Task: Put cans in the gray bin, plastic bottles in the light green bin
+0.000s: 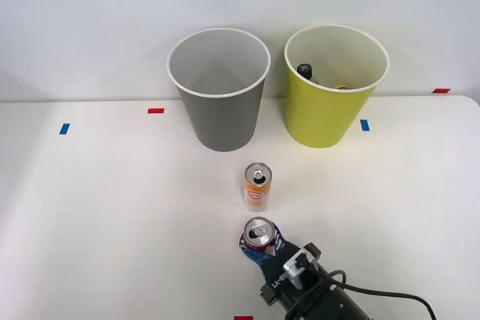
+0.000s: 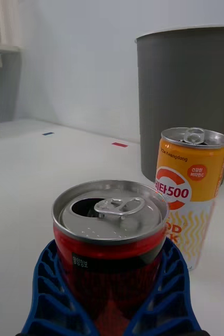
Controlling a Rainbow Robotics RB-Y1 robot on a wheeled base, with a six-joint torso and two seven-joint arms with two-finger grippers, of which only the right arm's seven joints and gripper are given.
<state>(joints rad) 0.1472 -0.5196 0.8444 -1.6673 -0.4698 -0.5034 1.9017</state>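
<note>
On the white desk (image 1: 112, 207) my hand (image 1: 259, 249) grips the red can (image 2: 110, 239); lifting carelessly could topple the orange can (image 2: 191, 191) just beyond.

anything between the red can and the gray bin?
Yes: the orange-and-white can stands upright between the red can and the gray bin, seen in the front view.

White table (image 1: 112, 222): bears every item.
Red tape marks, three: far ahead-left of the fingers (image 1: 274, 247) (image 1: 155, 111); far ahead-right, at the table's back edge (image 1: 441, 91); just behind them (image 1: 243, 318).
Blue tape marks, two: ahead, far left (image 1: 64, 128); ahead-right (image 1: 364, 124).
Pale wall (image 1: 75, 20): beyond the table.
</note>
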